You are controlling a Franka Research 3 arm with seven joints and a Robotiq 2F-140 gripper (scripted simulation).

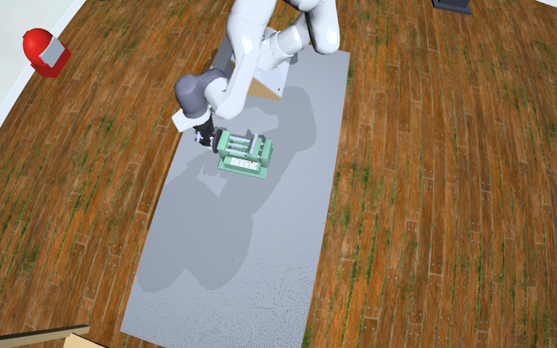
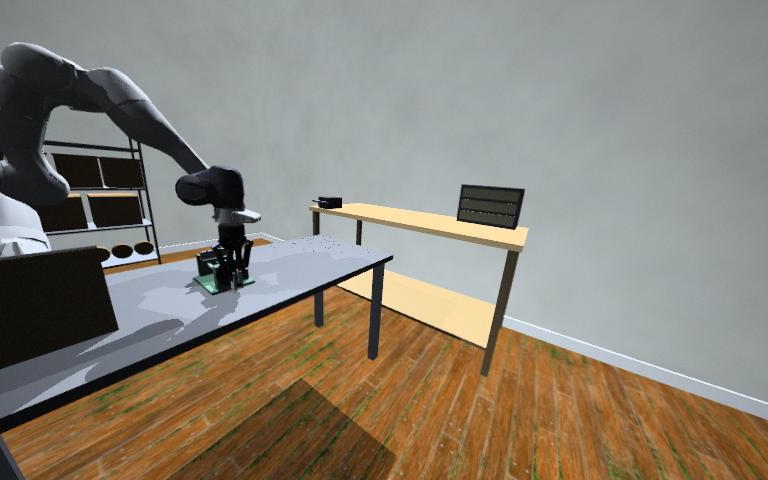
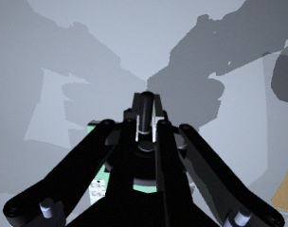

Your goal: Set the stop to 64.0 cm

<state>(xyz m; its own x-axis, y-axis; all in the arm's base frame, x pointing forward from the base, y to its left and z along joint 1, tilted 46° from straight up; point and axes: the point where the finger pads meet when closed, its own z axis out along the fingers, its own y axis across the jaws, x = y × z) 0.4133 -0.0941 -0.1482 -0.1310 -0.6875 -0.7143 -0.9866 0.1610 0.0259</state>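
A green stop device (image 1: 224, 143) (image 2: 205, 280) stands on the grey table (image 1: 290, 206) (image 2: 328, 252). Its grey stop plate (image 1: 254, 145) sits on the rods, nearer the end away from the handwheel. A small red pointer (image 1: 252, 162) is over the right part of the white scale (image 1: 237, 162) (image 3: 97, 189); the figures are too small to read. The black handwheel (image 1: 216, 141) is at the device's left end in the top view. My gripper (image 1: 209, 144) (image 2: 234, 281) (image 3: 146, 103) is shut on the handwheel's black crank handle (image 3: 145, 106), pointing down. In the exterior view the gripper largely hides the wheel.
A box with a wooden side (image 1: 262, 89) (image 3: 287, 189) stands on the table near the arm's base; its dark face (image 2: 31, 309) shows in the exterior view. A wooden workbench (image 2: 424, 223) and a shelf rack (image 2: 149, 214) stand beyond the table.
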